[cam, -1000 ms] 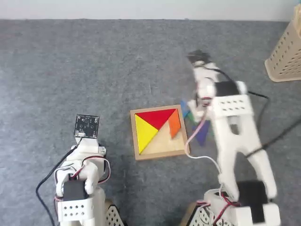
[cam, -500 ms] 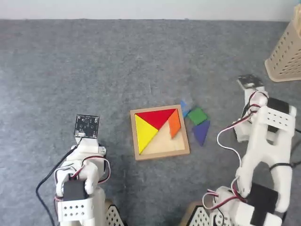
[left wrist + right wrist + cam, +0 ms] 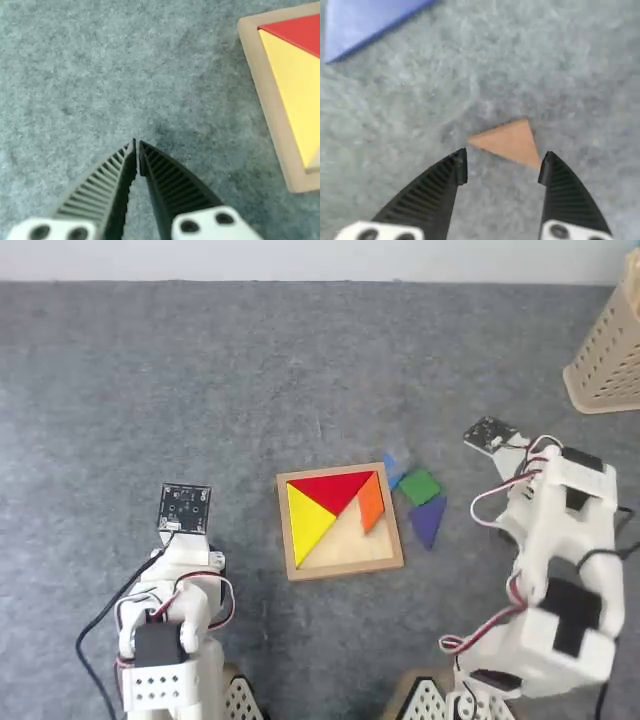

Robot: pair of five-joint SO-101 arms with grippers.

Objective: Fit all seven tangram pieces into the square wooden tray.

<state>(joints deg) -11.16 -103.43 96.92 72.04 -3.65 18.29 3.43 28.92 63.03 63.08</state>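
**Ana:** Where was the tray (image 3: 345, 568)?

**Ben:** Mid-tabletop (image 3: 150, 370). Inside it lay a red triangle (image 3: 333, 490) along the far edge, a yellow triangle (image 3: 306, 522) along the left edge and an orange piece (image 3: 371, 505) by the right edge. The rest of its floor was bare wood.

**Ana:** And the loose pieces?

**Ben:** They were just right of the tray. A pale blue piece (image 3: 396, 468) sat nearest its far right corner, a green square (image 3: 419, 486) beside that, and a blue triangle (image 3: 428, 522) nearer the arms.

**Ana:** The claws?

**Ben:** The left claw (image 3: 136, 147) was pressed together with nothing in it. It was low over bare tabletop, left of the tray. The right claw (image 3: 503, 156) was spread on the tray's right side, beyond the loose pieces. A brown triangle (image 3: 512, 140) lay flat between its fingertips (image 3: 460, 162). I could not tell whether they touched it.

**Ana:** Anything else?

**Ben:** A slatted basket (image 3: 610, 350) stood well apart from the tray, far right.
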